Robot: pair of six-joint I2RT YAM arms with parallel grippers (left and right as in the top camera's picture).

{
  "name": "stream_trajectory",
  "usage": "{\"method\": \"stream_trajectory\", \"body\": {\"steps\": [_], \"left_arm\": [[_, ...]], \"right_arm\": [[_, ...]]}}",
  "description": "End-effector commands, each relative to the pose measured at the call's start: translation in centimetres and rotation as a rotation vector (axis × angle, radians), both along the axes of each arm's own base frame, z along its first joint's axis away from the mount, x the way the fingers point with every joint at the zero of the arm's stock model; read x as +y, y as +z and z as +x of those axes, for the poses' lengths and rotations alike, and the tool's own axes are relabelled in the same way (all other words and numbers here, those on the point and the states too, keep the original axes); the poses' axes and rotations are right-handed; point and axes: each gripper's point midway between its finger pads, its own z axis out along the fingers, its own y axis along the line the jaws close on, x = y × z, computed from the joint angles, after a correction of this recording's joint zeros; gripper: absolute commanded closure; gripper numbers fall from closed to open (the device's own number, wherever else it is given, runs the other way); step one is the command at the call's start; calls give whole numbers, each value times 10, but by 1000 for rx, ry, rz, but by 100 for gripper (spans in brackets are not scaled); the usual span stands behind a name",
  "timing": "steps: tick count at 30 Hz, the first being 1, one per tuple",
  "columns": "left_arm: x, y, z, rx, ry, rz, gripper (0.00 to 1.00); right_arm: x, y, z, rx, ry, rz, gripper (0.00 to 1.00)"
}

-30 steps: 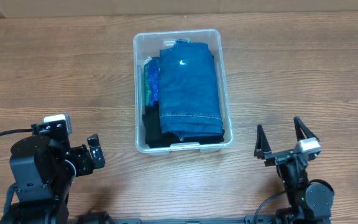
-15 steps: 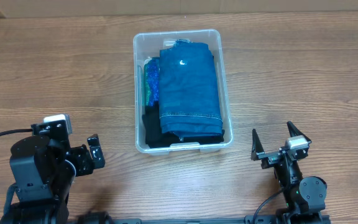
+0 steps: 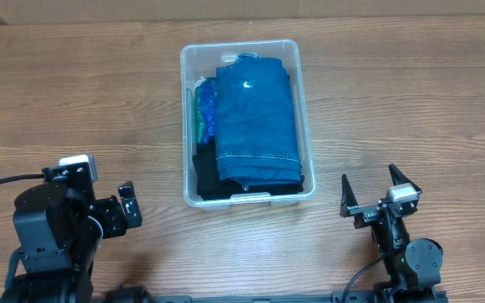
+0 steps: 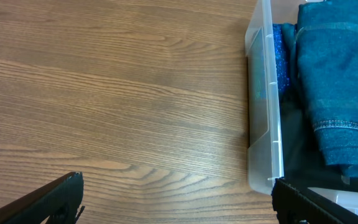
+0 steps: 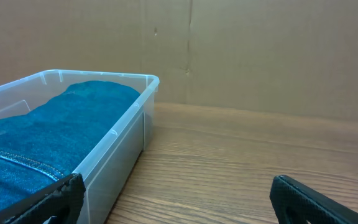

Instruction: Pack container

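- The clear plastic container with rounded corners [image 3: 183,126] sits in the middle of the brown wooden tabletop [image 3: 411,93]. It is between the two arms and a bit further back, so I think both can reach it.
- It looks full. A big folded blue denim cloth [image 3: 255,126] lies on top and takes up most of the room.
- A sparkly blue and green cloth [image 3: 204,114] is tucked down the left side. A black cloth [image 3: 202,172] peeks out from under the denim near the front. I think they lie flat and snug so that everything fits.
- The left fingers [image 3: 125,192] are spread wide and hold nothing. They sit off to the front left, apart from the container.
- The right fingers [image 3: 346,195] are spread wide too, and empty. They sit off to the front right, not touching the container.
- Both arms sit back with nothing to carry, so I think the packing is done or nearly done.
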Motion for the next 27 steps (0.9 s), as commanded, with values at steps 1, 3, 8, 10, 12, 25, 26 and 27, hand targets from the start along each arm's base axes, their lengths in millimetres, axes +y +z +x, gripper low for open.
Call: {"method": "stream_trajectory", "body": {"steps": [1, 3, 8, 10, 12, 25, 26, 27], "left_arm": [[-1, -1, 0, 1, 6, -13, 0], [-1, -2, -3, -6, 6, -12, 0], [-2, -26, -10, -115, 6, 2, 0], [-2, -40, -4, -216, 1, 10, 0], [-4, -47, 3, -330, -14, 20, 0], [-3, -51, 29, -713, -32, 69, 0], [-3, -51, 30, -721, -35, 69, 0], [-4, -50, 32, -741, -44, 69, 0]], "right_arm": [[0, -2, 0, -3, -3, -4, 0], [0, -2, 0, -4, -3, -3, 0], [0, -2, 0, -3, -3, -4, 0], [0, -2, 0, -4, -3, -3, 0], [0, -2, 0, -4, -3, -3, 0], [0, -2, 0, -4, -3, -3, 0], [0, -2, 0, -3, -3, -4, 0], [0, -2, 0, -4, -3, -4, 0]]}}
